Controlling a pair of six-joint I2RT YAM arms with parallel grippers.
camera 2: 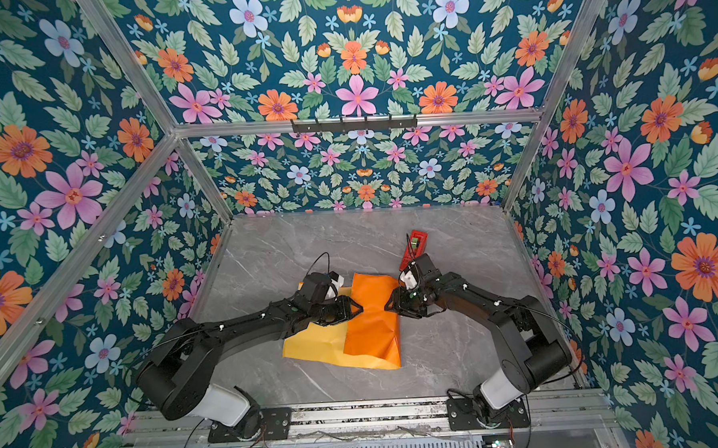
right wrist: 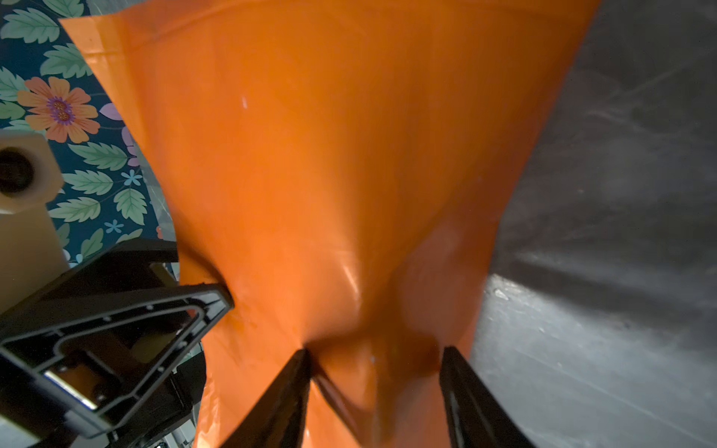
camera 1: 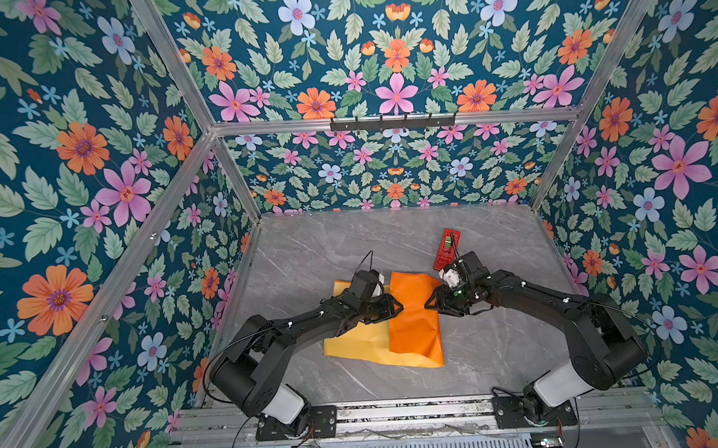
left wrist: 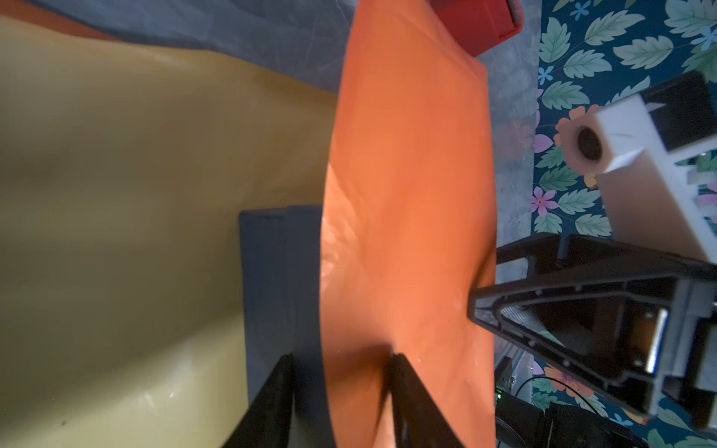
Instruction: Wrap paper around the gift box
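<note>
the glossy orange paper is laid on the veined grey table, its duller yellow face spread leftward, and is pinched to a waist. a matte navy corner of the gift box is seen under the flap. the left gripper is set astride box wall and flap; clamping cannot be told. the right gripper is opening around a puckered paper ridge.

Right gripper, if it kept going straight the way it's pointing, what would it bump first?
The paper: its orange flap bulges between the right gripper's fingers. Beyond that, probably the left gripper facing it, though depth is unclear.
</note>
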